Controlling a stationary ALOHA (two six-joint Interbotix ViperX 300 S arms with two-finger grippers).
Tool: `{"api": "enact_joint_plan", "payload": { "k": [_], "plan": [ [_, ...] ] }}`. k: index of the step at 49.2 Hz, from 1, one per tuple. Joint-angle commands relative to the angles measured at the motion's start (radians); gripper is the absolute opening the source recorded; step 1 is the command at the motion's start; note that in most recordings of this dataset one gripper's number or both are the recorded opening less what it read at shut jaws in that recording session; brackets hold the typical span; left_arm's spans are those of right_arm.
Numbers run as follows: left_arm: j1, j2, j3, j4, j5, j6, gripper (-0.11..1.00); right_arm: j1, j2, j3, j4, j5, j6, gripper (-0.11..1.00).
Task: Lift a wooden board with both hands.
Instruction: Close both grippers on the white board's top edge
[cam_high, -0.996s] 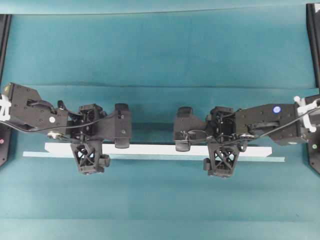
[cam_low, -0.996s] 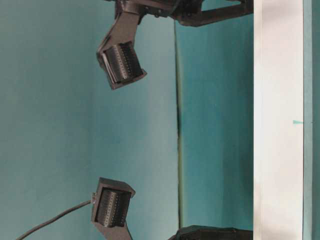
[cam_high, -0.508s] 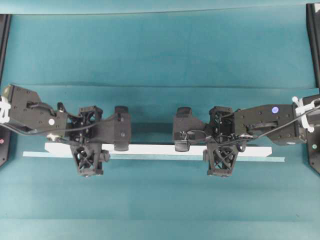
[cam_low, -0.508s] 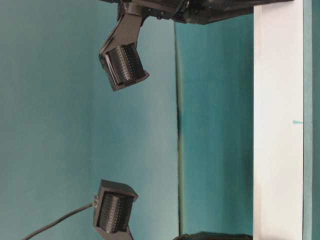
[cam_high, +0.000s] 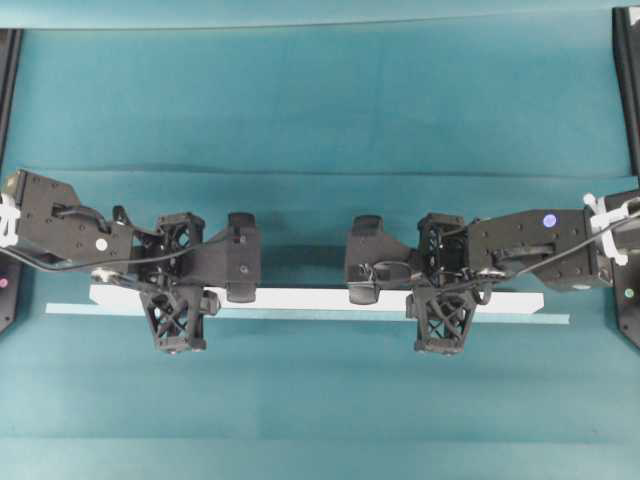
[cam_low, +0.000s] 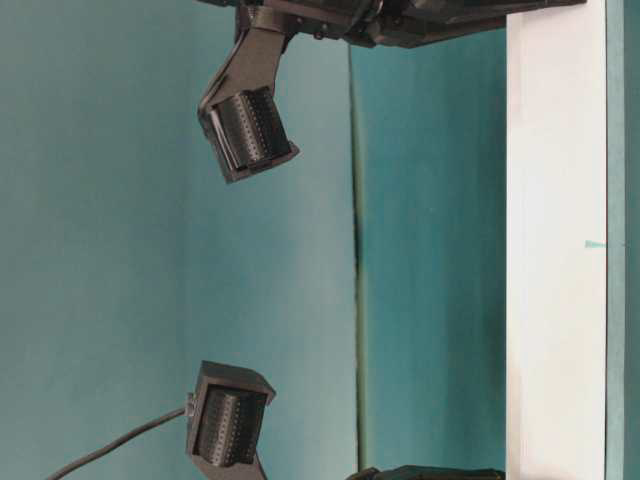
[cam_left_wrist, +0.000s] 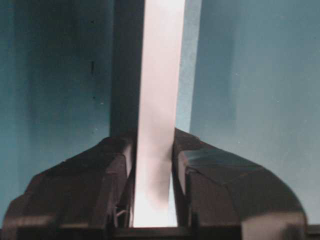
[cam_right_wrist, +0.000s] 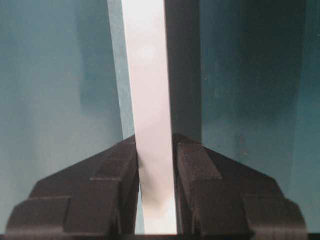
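A long, narrow, flat white wooden board (cam_high: 310, 299) lies crosswise over the teal-covered table (cam_high: 320, 100), spanning most of its width and sitting nearer the table's front edge than its back edge. A thinner pale teal strip (cam_high: 555, 319) runs just beside the board's front edge and pokes out past both of its ends.

The left gripper (cam_high: 178, 292), black with lattice-patterned triangular fingers (cam_high: 175, 322), straddles the board close to its left end. In the left wrist view its jaws are drawn in against both long edges of the plank, clamped on it (cam_left_wrist: 156, 175). The right gripper (cam_high: 441, 290), of the same make, sits close to the board's right end, and the right wrist view shows its two pads pressed to the plank's edges likewise (cam_right_wrist: 156, 180).

In the table-level view the board (cam_low: 555, 250) appears as a broad white band; whether it rests on the table or has cleared it is hard to judge from these angles.
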Motion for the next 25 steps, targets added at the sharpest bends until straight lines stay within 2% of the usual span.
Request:
{"api": "enact_joint_plan", "payload": {
  "k": [1,13,25],
  "plan": [
    [0.002,-0.011,-0.014,0.000,-0.012,-0.003,0.17,-0.003,0.009,-0.011,-0.003,-0.002,-0.003,0.21],
    [0.000,-0.041,-0.032,0.002,0.011,-0.005,0.17,-0.003,-0.015,-0.041,-0.003,0.071,-0.003,0.21],
    [0.000,-0.118,-0.081,0.000,0.117,-0.009,0.17,-0.008,-0.069,-0.084,0.002,0.176,0.000,0.21]
  ]
}}
